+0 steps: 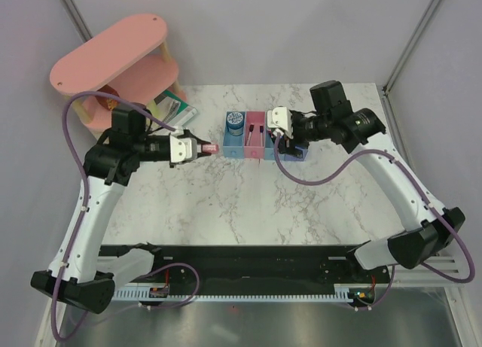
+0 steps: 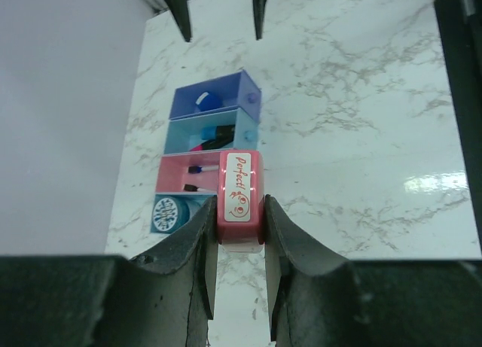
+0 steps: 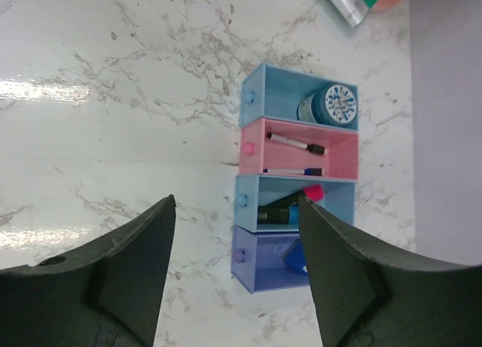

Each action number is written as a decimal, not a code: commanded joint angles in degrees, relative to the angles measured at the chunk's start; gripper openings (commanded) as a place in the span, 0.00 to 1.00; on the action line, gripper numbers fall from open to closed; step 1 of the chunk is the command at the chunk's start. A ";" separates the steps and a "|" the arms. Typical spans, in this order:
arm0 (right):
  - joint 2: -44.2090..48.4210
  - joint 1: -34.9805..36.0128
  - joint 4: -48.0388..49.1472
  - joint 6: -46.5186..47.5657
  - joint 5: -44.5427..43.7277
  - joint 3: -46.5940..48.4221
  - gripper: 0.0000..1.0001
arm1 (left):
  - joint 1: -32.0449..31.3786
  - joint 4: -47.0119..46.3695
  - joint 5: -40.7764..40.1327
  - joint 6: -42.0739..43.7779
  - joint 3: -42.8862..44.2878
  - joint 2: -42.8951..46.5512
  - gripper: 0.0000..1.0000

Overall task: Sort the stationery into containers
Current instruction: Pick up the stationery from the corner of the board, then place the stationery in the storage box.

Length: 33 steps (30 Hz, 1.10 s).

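Nearest the arm bases, the white marble table [image 1: 248,204] lies bare. Above it, the left gripper [image 1: 203,148] points toward the bins, its jaws pinching a pink eraser [image 2: 239,196] printed with red script. The eraser is held in the air just short of the row, nothing between them.

Beyond it stands the row of four joined bins [image 3: 248,174]. The light blue bin [image 3: 275,87] holds a round teal-blue pot [image 3: 331,106]. The pink bin [image 3: 256,147] holds two thin pens [image 3: 297,144]. The blue bin [image 3: 245,200] holds markers, one with a pink cap [image 3: 312,191]. The violet-blue bin [image 3: 245,260] holds a blue eraser [image 3: 295,257].

The right gripper [image 3: 235,204] hangs over the blue and violet-blue end, jaws spread wide and holding nothing, hiding those two bins from the top camera.

Farther back left lie a green-edged book [image 1: 172,106] and a pink oval tiered shelf [image 1: 113,50].
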State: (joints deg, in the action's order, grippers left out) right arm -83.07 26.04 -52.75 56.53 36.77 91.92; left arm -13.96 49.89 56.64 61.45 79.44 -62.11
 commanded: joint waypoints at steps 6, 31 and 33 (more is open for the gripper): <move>5.63 9.88 8.45 3.32 -9.52 -3.13 0.70 | -7.48 9.88 -10.49 5.88 4.83 -7.31 0.02; -3.07 23.26 18.73 -11.26 -16.92 3.00 0.62 | -12.94 -0.37 -11.74 -6.24 2.31 -9.35 0.02; -2.19 23.26 19.53 -13.63 -16.74 2.83 0.61 | -12.50 -5.04 -9.28 -11.77 -1.29 -7.51 0.02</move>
State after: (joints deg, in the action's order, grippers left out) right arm -84.25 47.31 -38.92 48.05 19.79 92.27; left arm -25.71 55.72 43.18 59.86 82.41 -71.90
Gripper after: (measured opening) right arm 0.623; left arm 0.328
